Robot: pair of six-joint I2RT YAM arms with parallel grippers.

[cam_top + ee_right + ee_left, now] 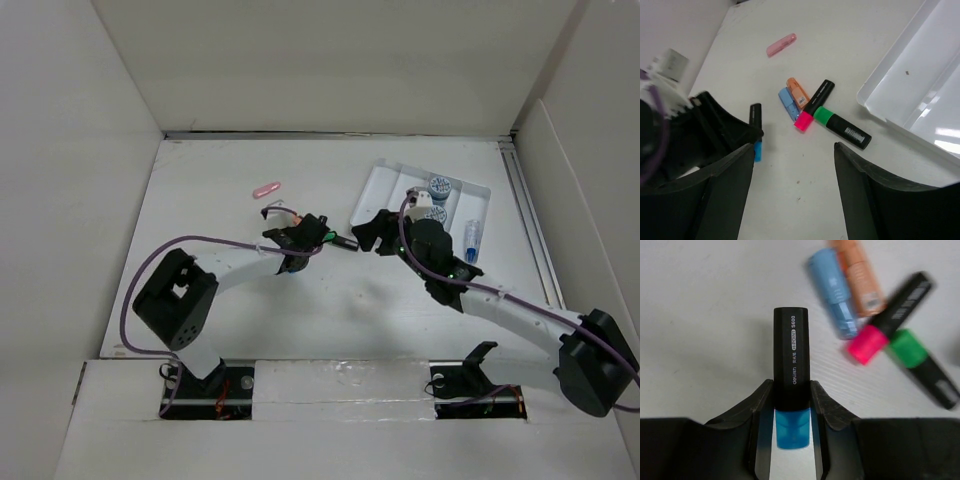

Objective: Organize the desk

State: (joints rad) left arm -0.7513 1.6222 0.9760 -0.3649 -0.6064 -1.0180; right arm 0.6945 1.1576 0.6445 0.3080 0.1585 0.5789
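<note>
Over the white desk [215, 215], my left gripper [791, 390] is shut on a black highlighter with a blue cap [790, 355]. Both fingers press its barrel just above the cap, and it is held above the surface. In the top view this gripper [305, 235] sits left of centre. My right gripper [794, 150] stands open over bare desk with nothing between its fingers; from above it [368, 232] faces the left gripper. A pink-capped highlighter [812, 106] and a green-capped highlighter [842, 127] lie just ahead, beside a small blue piece [788, 102] and an orange one [797, 91].
A white compartment tray [385, 190] lies at the back right, holding round items [438, 185] and a small blue-capped vial [471, 240]. A pink object [267, 189] lies alone farther back on the left. White panels wall the desk on three sides.
</note>
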